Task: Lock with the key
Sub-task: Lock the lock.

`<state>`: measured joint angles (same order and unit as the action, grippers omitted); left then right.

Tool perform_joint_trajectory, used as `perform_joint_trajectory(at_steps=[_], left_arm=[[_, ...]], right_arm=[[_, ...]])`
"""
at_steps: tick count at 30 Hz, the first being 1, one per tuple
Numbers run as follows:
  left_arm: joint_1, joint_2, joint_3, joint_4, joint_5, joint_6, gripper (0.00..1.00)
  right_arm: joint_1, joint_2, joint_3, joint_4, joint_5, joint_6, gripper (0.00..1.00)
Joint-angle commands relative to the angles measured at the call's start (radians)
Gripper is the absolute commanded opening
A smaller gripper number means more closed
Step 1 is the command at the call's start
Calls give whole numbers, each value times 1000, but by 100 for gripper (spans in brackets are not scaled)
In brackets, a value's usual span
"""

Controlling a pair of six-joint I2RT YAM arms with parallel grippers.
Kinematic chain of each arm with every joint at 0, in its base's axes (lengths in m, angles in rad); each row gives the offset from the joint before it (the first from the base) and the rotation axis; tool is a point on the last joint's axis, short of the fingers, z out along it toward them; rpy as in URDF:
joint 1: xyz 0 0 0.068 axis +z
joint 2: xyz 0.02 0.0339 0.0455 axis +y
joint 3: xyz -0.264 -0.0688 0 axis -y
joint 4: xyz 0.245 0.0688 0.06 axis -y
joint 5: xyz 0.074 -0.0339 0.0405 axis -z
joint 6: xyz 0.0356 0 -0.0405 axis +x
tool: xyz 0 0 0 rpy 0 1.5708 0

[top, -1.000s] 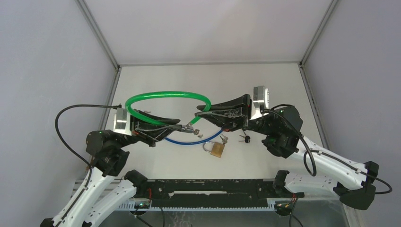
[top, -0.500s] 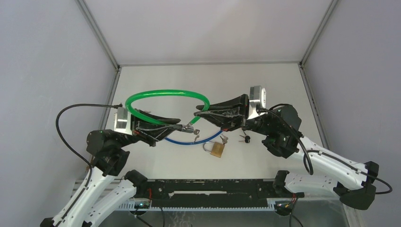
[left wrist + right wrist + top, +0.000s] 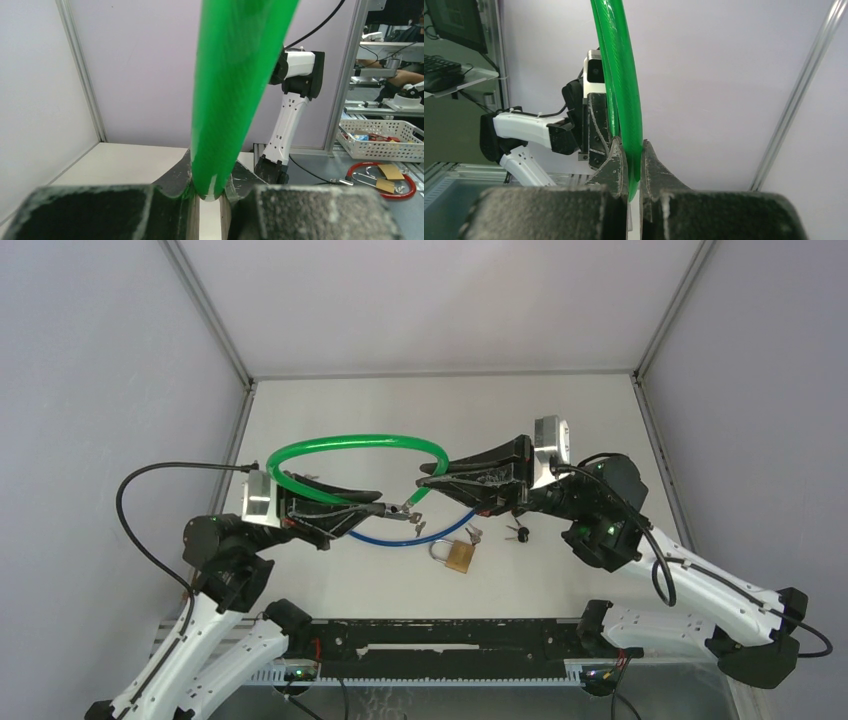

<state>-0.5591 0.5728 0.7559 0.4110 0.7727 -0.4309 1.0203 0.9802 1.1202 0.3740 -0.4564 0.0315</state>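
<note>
The green cable (image 3: 350, 440) loops in the air, one end pinched by the left end effector (image 3: 388, 508), the other by the right end effector (image 3: 428, 476). Beneath them, a blue cable (image 3: 400, 541) and padlock (image 3: 459, 556) lie on the counter (image 3: 580, 410).

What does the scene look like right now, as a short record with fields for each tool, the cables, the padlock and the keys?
left tool: shut on the green cable, above the table
right tool: shut on the same green cable
green cable: one loop spanning both tools
blue cable: on the table beneath the tools
padlock: brass, on the table by the blue cable
black key: on the table, right of the padlock
locked yet: cannot tell
</note>
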Motion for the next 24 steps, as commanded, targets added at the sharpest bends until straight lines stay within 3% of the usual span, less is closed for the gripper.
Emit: perform_joint_trajectory(at_steps=[1, 9, 24], left_arm=[[-5, -1, 43, 14, 35, 43, 0], [-6, -3, 46, 15, 47, 35, 0], [-6, 11, 64, 17, 24, 7, 0]], right_arm=[[-4, -6, 42, 47, -80, 53, 0], [20, 45, 42, 125, -82, 62, 0], [15, 32, 41, 14, -39, 3, 0]])
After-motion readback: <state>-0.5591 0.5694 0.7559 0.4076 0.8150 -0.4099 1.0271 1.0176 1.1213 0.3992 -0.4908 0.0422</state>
